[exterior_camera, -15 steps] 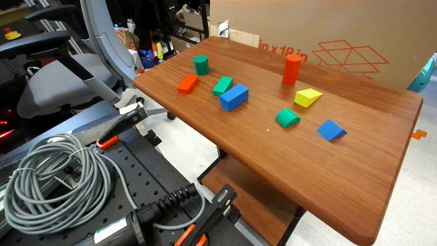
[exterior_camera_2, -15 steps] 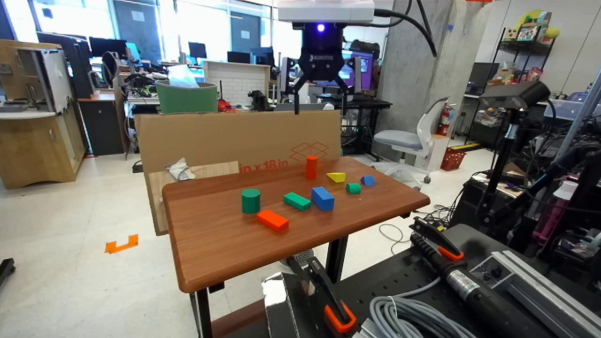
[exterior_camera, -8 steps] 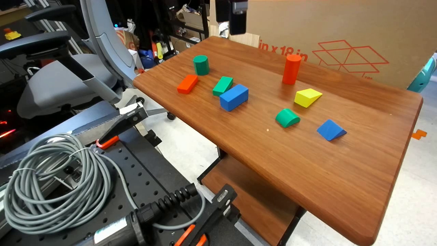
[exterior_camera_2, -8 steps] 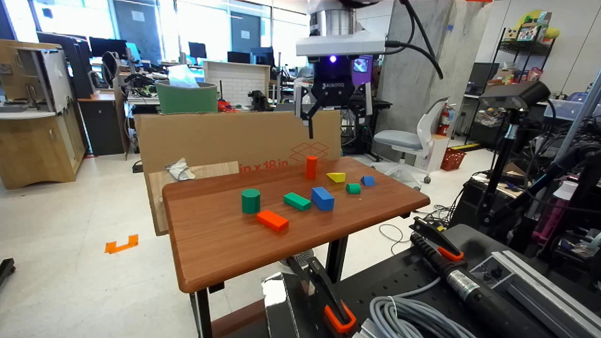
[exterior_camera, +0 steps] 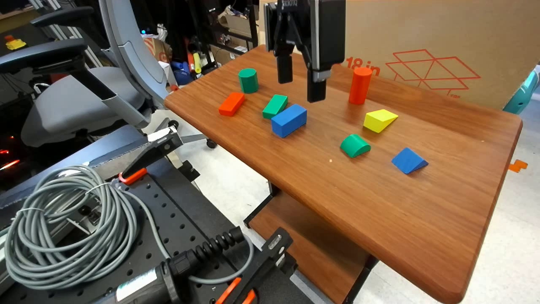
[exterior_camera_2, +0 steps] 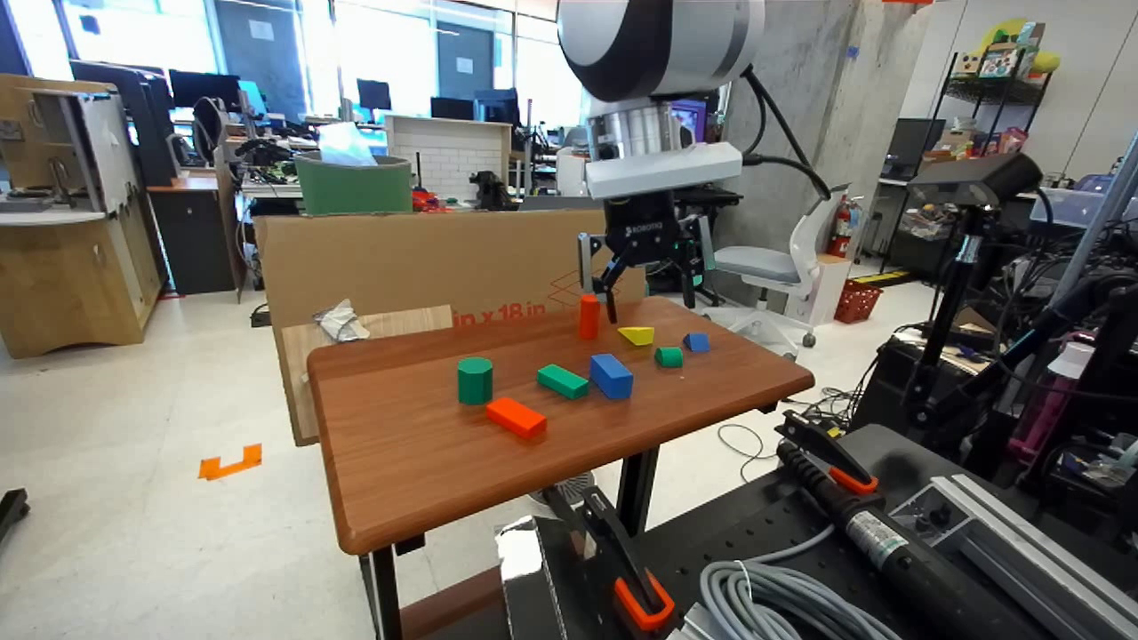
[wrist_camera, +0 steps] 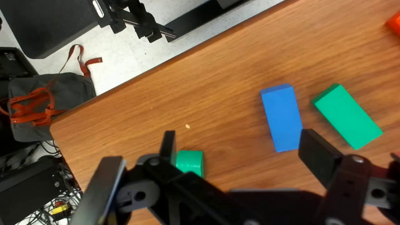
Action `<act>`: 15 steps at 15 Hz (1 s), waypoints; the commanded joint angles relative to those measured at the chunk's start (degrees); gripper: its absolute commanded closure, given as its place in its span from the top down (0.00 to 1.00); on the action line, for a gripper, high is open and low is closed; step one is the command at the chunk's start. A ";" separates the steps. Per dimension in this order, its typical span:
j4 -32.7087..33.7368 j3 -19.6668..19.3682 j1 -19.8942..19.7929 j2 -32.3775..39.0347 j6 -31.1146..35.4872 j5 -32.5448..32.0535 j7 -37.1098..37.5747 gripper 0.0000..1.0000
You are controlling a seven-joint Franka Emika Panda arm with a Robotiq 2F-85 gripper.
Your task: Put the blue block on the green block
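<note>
The blue block (exterior_camera: pixel 289 120) is a rectangular block lying on the table; it also shows in an exterior view (exterior_camera_2: pixel 612 376) and in the wrist view (wrist_camera: pixel 282 118). The green block (exterior_camera: pixel 248 80) is the dark-green upright piece, rounded in outline, standing toward one table end; it also shows in an exterior view (exterior_camera_2: pixel 475 381) and is out of the wrist view. My gripper (exterior_camera: pixel 301 86) is open and empty in the air above the table, behind the blue block. In the wrist view (wrist_camera: pixel 240 150) one fingertip overlaps the blue block's corner, without visible contact.
A flat bright-green block (exterior_camera: pixel 275 106) lies close beside the blue block. A flat red block (exterior_camera: pixel 231 104), red cylinder (exterior_camera: pixel 360 86), yellow wedge (exterior_camera: pixel 380 120), green half-round (exterior_camera: pixel 355 145) and blue wedge (exterior_camera: pixel 409 160) are on the table (exterior_camera: pixel 400 228). Cardboard (exterior_camera: pixel 447 25) stands behind.
My gripper has come down from above into one exterior view and moved right in an exterior view, now lower over the table and slightly tilted. It stays open. The blocks have not moved.
</note>
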 commanded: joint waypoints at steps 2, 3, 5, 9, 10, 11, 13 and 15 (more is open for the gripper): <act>2.10 -1.21 2.72 4.36 1.92 -0.28 -3.23 1.00; 2.45 -1.25 3.11 4.99 2.14 -0.13 -3.57 1.00; 3.41 -1.32 3.54 6.06 2.24 0.53 -4.46 1.00; 5.27 -1.89 4.05 8.00 2.00 0.59 -5.79 1.00; 5.66 -1.83 4.02 8.41 1.75 0.87 -6.31 1.00; 5.97 -1.74 3.97 8.74 1.43 1.11 -6.97 1.00; 6.63 -1.76 4.04 9.52 1.16 1.17 -7.79 1.00; 7.35 -1.76 4.15 10.36 0.79 1.27 -8.29 1.00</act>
